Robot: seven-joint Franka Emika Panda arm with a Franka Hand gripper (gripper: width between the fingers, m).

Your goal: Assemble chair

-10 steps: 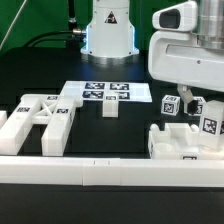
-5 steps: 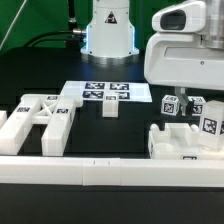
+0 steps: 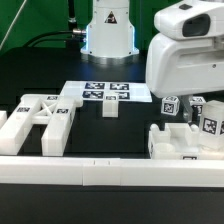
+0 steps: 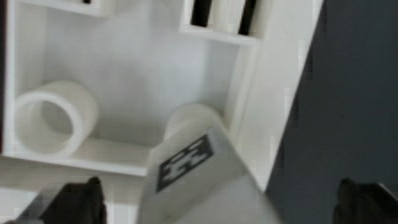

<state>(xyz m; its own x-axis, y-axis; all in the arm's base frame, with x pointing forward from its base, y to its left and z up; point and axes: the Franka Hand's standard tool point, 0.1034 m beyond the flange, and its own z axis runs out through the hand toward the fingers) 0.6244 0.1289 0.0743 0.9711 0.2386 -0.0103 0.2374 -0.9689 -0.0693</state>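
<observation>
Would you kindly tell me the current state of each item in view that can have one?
Side frame: lying flat on the table, not joined to anything.
Small cube: standing loose at the marker board's near edge.
Chunky white part: resting on the table beneath the arm.
Jaws: wide open, clamped on nothing.

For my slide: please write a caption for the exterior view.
Franka arm over chair parts at the exterior view's right; X-braced side frame at its left.
</observation>
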